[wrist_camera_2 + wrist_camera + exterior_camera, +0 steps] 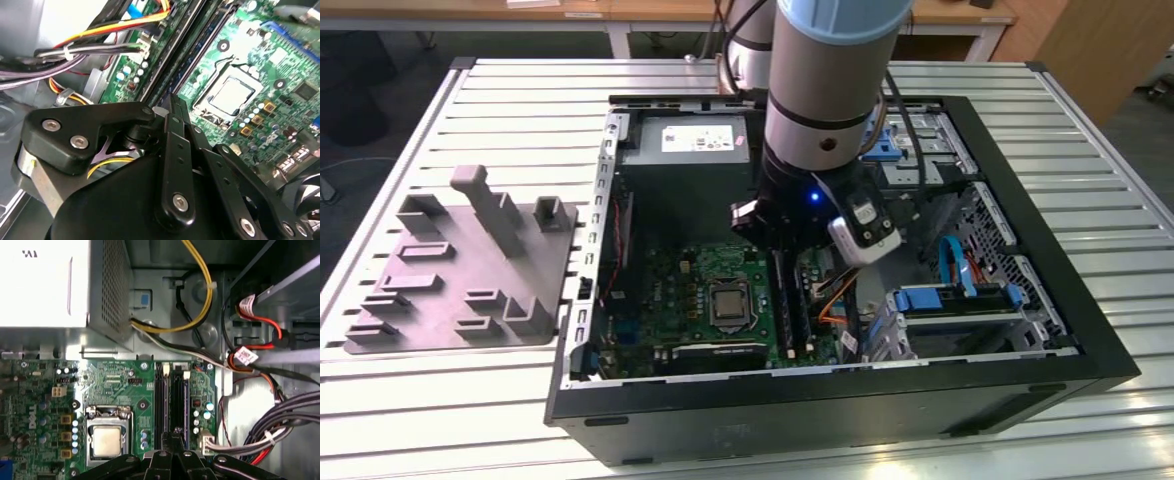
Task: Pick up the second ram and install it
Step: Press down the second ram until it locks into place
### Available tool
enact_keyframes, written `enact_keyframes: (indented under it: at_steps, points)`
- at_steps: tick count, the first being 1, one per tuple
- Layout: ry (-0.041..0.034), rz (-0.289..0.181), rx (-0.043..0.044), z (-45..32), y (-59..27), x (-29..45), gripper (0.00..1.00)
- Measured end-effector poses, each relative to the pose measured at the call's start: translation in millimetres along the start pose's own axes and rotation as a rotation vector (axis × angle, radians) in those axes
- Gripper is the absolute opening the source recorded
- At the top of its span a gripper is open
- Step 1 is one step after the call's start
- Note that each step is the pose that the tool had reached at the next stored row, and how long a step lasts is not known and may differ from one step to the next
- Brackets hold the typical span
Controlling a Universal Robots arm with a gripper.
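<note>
Risk check, exterior view: arm reaches down into the open PC case (pixel 587 250) on the slatted tabletop (pixel 1067 110), pincer (pixel 781 240) low over the motherboard (pixel 680 290), just beside the CPU socket (pixel 724 303). Two dark strips run away from the tips along the memory slots (pixel 790 310). Grey holder fixture (pixel 467 270) sits well apart on the exterior view's left.

Second wrist view: pincer (pixel 172 107) looks clenched, fingers (pixel 176 150) pressed together. I can't make out any board between them. Bundled cables (pixel 75 50) hang close beside the linkage, so a snag is likely if the arm swings that way.

First wrist view: pincer (pixel 174 435) is right over the slot pair, white latches (pixel 166 371) at the far end. The second ram (pixel 178 402) seems to be the edge-on strip in the slot under the tips, though I can't tell whether it's fully seated.

What could go wrong, my read:
- Push off-centre and one end seats while the other rides up, so the latch won't close.
- Tips off the stick's line, and force goes into the slot wall or the neighbouring capacitors (pixel 206 412).
- Too much downforce flexes the board.
- Orange and yellow wiring (pixel 200 300) near the wrist could catch.
</note>
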State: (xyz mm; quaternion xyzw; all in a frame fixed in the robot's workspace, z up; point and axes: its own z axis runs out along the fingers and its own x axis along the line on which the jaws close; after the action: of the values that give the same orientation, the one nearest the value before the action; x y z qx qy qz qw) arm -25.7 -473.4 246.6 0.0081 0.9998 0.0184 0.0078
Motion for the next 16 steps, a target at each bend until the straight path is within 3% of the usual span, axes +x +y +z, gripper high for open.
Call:
enact_keyframes:
  at_steps: [10,16]
  points:
    - [0.0,0.0,0.0,1.9,12.0,0.2,0.1]
    - [0.0,0.0,-0.0001,7.8,18.2,0.3,0.1]
